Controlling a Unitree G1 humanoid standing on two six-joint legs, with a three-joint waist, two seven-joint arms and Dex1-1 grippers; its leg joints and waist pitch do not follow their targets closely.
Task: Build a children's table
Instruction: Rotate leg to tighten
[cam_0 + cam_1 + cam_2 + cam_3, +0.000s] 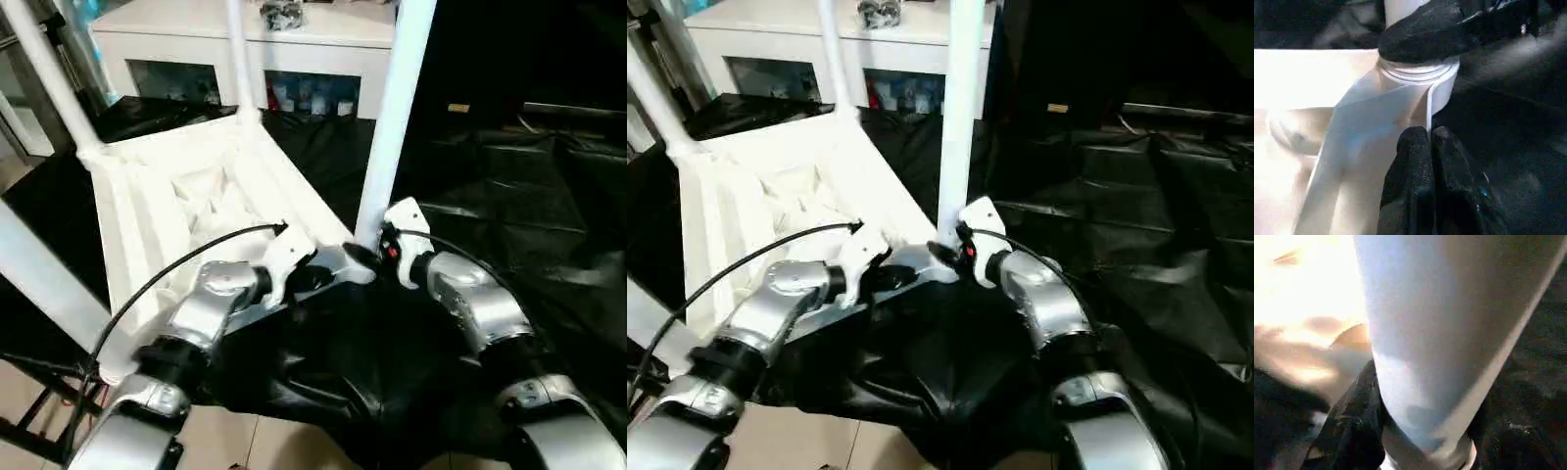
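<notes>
The children's table lies upside down on the black-draped work table, its ribbed white underside (147, 196) facing up. White legs stand in its corner sockets: two at the far side (238, 49) (44, 78) and one at the near left (39, 284). My right gripper (377, 250) is shut around the base of the near right leg (392, 117), just above its socket (1420, 78). One black finger (1425, 34) wraps the tube, which runs between the fingers (1352, 431) in the right wrist view. My left gripper (1427, 139) is shut on the thin rim of the tabletop, its tips against that same corner.
A white cabinet (294, 29) stands behind the work table. Black cloth (509, 196) covers the table to the right. Its front edge runs just below my forearms, with tiled floor (245, 441) beneath. A black cable (176, 264) loops over my left arm.
</notes>
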